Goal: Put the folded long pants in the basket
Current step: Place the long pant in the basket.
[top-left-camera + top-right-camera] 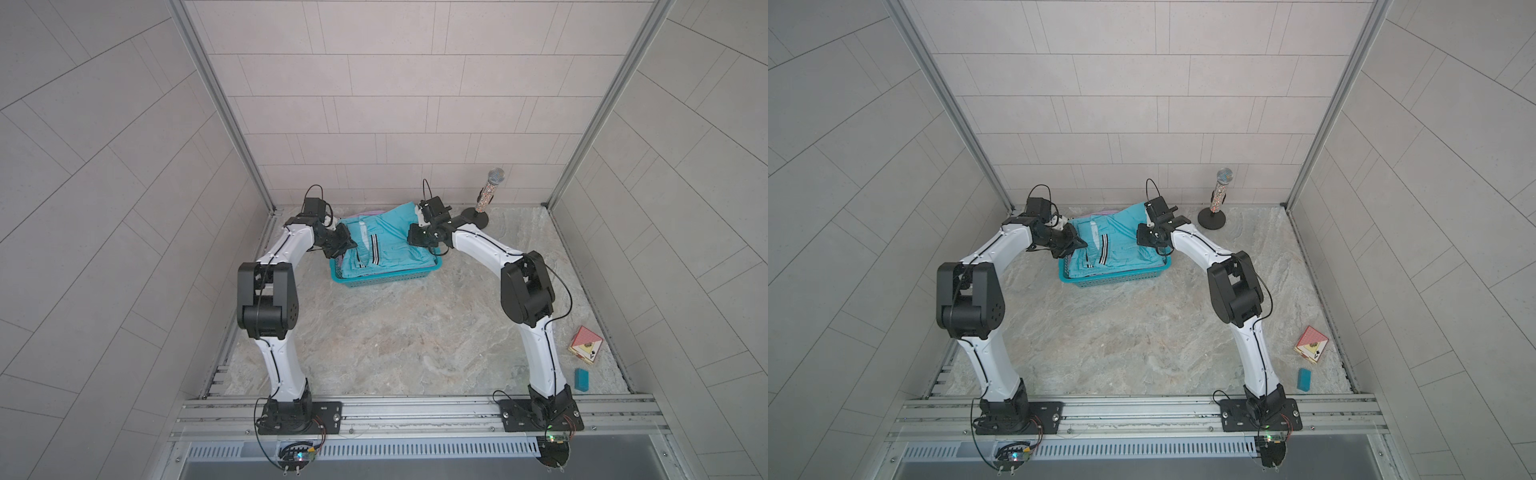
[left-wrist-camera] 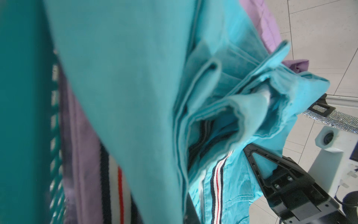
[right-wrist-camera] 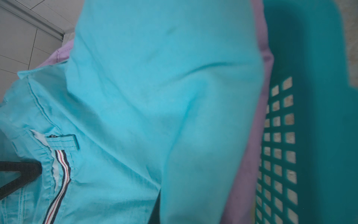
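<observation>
1. Top views first: the basket [image 1: 386, 279], teal mesh plastic with a flared rim, sits at 12 o'clock on the marbled surface [image 1: 395, 340]. Its long axis runs roughly 9-to-3, with the 3 o'clock end swung slightly away.
2. The turquoise pants [image 1: 395, 239] lie on top inside it, long side along the basket. Their striped band crosses them 12-to-6. A sliver of the lilac pants [image 1: 365, 213] peeks out at the far rim.
3. The left end effector [image 1: 347, 246] is in at the cloth's 9 o'clock edge and the right end effector [image 1: 415, 239] at its 3 o'clock edge. From up here the tips are hard to make out.
4. Both top views show the rest: a glittery microphone [image 1: 490, 191] on a round stand at 1 o'clock, a card box [image 1: 584, 347] at 4 and a blue block [image 1: 581, 380] at 5.
5. Left wrist now: layered hems of soft woven turquoise gather into folds beside the left end effector's black finger [image 2: 271, 174], and the jaws are closed on that fabric. Underneath lie the lilac pants [image 2: 83, 155] and their navy-white-red band, pressed against the perforated basket [image 2: 23, 116] wall.
6. Right wrist: smooth turquoise fills the view, with a belt loop [image 3: 62, 142] and the stripe. Lilac cloth is squeezed against the square-holed wall. This end effector's jaws are hidden. They are closed tight, but I cannot tell whether they pinch the fabric.
</observation>
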Available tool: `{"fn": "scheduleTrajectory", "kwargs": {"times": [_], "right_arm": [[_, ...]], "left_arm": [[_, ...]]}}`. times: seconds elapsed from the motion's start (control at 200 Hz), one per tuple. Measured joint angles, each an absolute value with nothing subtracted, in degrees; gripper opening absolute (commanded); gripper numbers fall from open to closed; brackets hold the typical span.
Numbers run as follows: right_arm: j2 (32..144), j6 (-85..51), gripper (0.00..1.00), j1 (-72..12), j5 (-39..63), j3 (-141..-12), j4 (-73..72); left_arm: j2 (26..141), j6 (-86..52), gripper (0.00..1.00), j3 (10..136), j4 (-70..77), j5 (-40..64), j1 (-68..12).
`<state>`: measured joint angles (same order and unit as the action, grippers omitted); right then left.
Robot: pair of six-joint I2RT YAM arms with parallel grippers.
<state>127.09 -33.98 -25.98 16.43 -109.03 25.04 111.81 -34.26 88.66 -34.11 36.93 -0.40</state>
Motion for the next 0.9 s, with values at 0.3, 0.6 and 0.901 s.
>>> {"fn": "scheduleTrajectory", "kwargs": {"times": [0.3,0.6,0.901], "right_arm": [[126.26,-30.98,0.55,-26.09,13.04,-112.16,30.94],[114.72,-27.92,0.49,-26.65,8.88,-112.33,36.88],[104.18,-29.76,0.38,-31.0,9.8,-101.34,30.46]], "left_arm": [[106.67,-32.88,0.58,88.38,-38.0,32.99,0.38],[88.4,-33.32,0.14,91.48,-43.13,27.86,0.84],[86.63,-37.12,0.0,88.71,-37.54,33.04,-5.69]]}}
